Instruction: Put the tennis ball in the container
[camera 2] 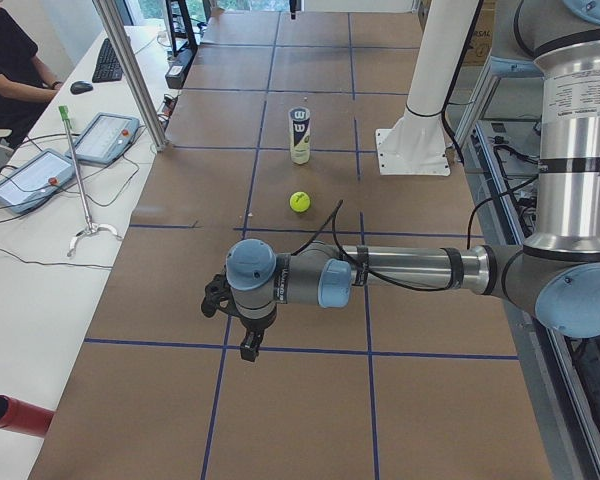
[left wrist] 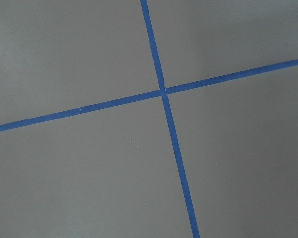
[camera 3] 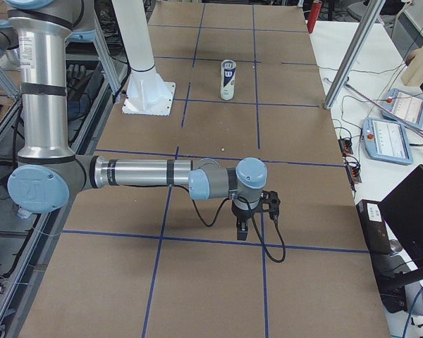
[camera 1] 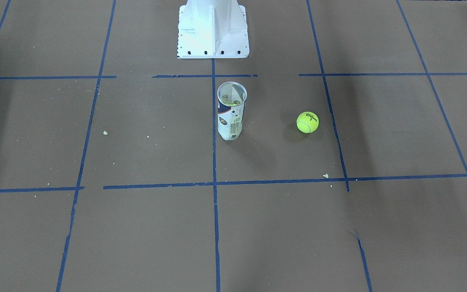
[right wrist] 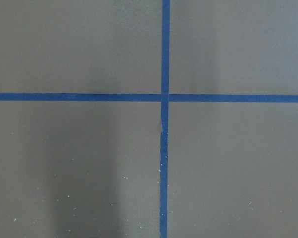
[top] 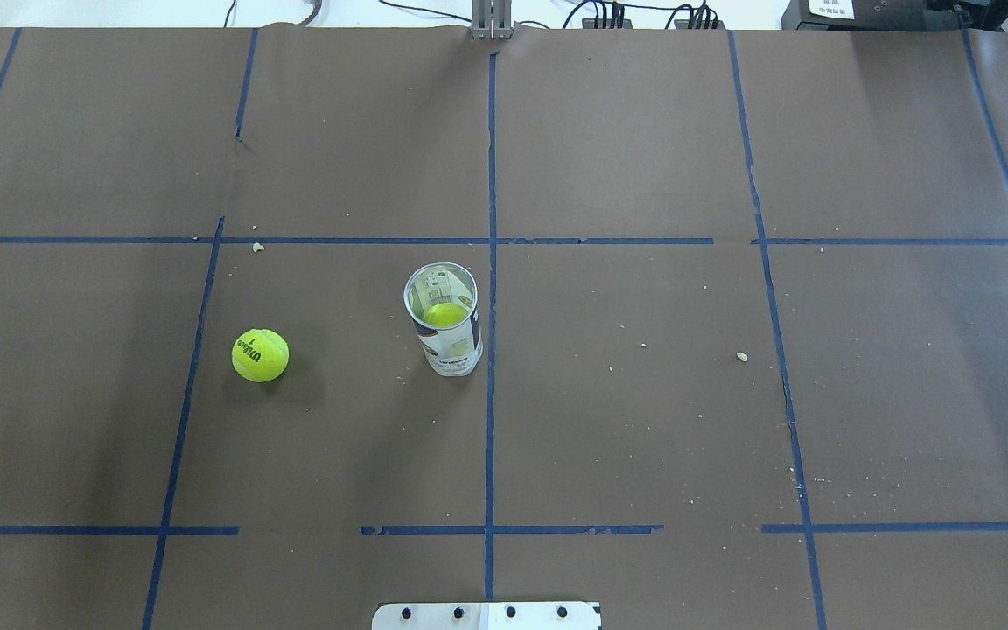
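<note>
Brown paper covers the counter (top: 644, 131), marked into large squares by blue tape lines (top: 492, 394). In the side views each arm is stretched out level over its own end of the counter: the left arm (camera 2: 410, 268) and the right arm (camera 3: 141, 172) both have the wrist turned down above a crossing of tape, well apart from the task's things. The left jaws and the right jaws show only small and dark in those side views, so I cannot tell how far either pair is open, and nothing can be seen held in them. A white pedestal (camera 1: 213, 28) stands at the robot's edge on the centre line. The container (top: 447, 346) stands upright with its mouth open, just beside the centre tape on the robot's left of it, and something yellow-green shows inside it. The tennis ball (top: 260, 355) lies on the counter in the same square, farther to the robot's left and apart from the container, its black print facing up. Pale crumbs (top: 741, 356) dot the paper.
</note>
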You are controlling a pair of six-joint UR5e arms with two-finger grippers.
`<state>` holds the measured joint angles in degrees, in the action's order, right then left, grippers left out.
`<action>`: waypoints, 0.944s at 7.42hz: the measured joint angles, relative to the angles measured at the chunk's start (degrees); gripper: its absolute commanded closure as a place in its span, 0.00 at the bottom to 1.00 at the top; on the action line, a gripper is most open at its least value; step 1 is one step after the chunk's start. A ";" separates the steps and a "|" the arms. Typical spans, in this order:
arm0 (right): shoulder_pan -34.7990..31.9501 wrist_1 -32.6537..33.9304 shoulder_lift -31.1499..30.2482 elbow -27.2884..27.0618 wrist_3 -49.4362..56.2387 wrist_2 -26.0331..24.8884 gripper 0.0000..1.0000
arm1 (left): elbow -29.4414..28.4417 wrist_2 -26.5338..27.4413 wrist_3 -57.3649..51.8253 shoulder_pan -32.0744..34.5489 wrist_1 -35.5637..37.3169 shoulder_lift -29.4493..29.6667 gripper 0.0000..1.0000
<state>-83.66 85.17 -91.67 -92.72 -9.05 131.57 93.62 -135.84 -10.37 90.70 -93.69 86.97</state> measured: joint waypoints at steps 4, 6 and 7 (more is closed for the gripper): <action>-0.01 0.00 -0.03 0.00 0.00 0.00 0.00 | 1.26 -0.01 3.21 -0.37 -0.07 4.45 0.00; -0.01 0.00 -0.01 0.00 0.00 0.00 0.00 | 5.39 0.02 12.29 -3.80 -0.05 9.61 0.00; -0.01 0.00 -0.02 0.00 0.00 0.00 0.00 | 8.10 0.03 14.85 -6.40 -0.16 10.74 0.00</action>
<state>-83.67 85.17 -91.69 -92.72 -9.05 131.57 101.72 -135.81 4.47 84.30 -93.85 97.71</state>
